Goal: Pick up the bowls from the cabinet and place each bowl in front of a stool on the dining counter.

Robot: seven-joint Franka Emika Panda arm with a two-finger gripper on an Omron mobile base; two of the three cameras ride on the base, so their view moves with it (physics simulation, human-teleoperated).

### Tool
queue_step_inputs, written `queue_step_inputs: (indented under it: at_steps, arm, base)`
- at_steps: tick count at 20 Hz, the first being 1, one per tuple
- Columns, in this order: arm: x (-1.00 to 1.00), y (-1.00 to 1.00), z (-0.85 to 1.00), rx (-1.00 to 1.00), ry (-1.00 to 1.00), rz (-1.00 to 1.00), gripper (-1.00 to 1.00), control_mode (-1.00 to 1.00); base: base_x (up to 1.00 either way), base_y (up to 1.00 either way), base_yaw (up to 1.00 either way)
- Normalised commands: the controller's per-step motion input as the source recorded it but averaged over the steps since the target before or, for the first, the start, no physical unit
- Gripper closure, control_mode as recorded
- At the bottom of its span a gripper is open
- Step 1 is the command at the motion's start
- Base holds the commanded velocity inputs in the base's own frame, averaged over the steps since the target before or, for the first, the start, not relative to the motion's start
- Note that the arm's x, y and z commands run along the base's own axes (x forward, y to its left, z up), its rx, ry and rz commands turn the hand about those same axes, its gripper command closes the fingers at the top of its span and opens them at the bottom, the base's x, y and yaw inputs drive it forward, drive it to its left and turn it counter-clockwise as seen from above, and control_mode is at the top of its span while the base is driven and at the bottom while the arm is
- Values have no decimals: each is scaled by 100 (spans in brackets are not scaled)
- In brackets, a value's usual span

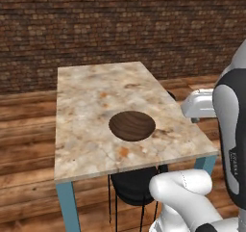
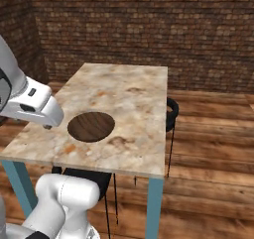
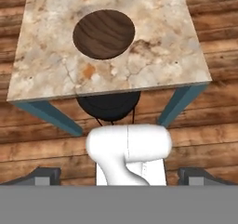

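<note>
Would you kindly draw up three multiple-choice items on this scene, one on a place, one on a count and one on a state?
1. Where does the dark brown bowl rest?
A. on the wooden floor
B. on the dining counter, near its edge above a black stool
C. on a stool seat

2. How many bowls lie on the dining counter?
A. one
B. two
C. three

3. How does the gripper stand?
A. shut on the bowl
B. shut on nothing
C. open, holding nothing

Answers: 1 B, the bowl sits on the marble top just beyond the tucked-in stool. 2 A, the base views and hand view show a single bowl there. 3 C, in the hand view the finger tips stand wide apart with nothing between them.
</note>
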Motion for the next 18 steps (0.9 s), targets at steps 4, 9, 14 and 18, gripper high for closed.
queue_step_inputs:
  at_steps: [4, 9, 14, 18]
  arm:
    - [0, 0, 0, -1, 0, 2, -100, 100]
    - [0, 0, 0, 0, 0, 0, -100, 100]
    - [0, 0, 0, 0, 0, 0, -100, 100]
    - [0, 0, 0, 0, 0, 0, -100, 100]
  base:
    - [-65, -7, 4]
    - [-100, -31, -1]
    - [-100, -45, -19]
    - [-100, -10, -65]
